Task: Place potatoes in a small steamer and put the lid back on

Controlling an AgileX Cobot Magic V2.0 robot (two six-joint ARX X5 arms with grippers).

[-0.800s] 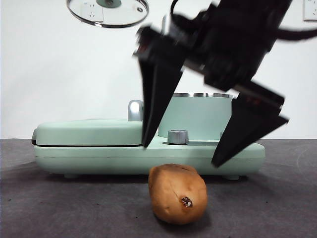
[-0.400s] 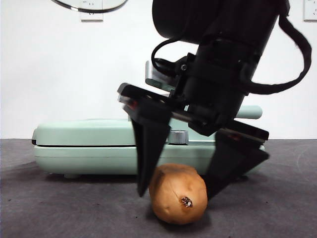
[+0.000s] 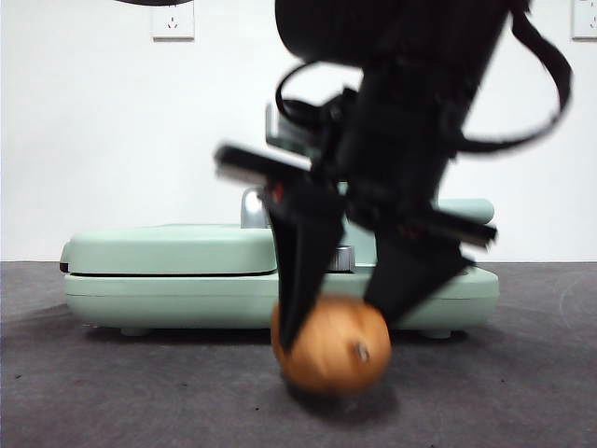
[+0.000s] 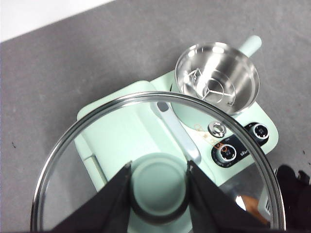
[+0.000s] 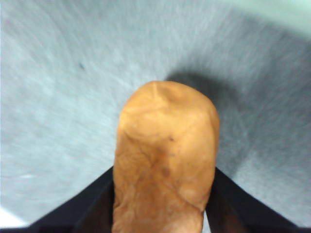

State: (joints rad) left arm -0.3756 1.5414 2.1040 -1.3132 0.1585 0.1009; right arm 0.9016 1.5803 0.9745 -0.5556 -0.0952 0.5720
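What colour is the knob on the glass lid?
Mint green knob; the left wrist view shows it best.

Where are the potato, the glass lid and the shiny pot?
potato [image 5: 165, 160]: right wrist view, middle of its skin.
lid [image 4: 158, 187]: left wrist view, green knob.
small steamer [image 4: 216, 77]: left wrist view, steel inside.

Orange-brown potato [image 3: 328, 345], steamer [image 4: 216, 82] uncovered
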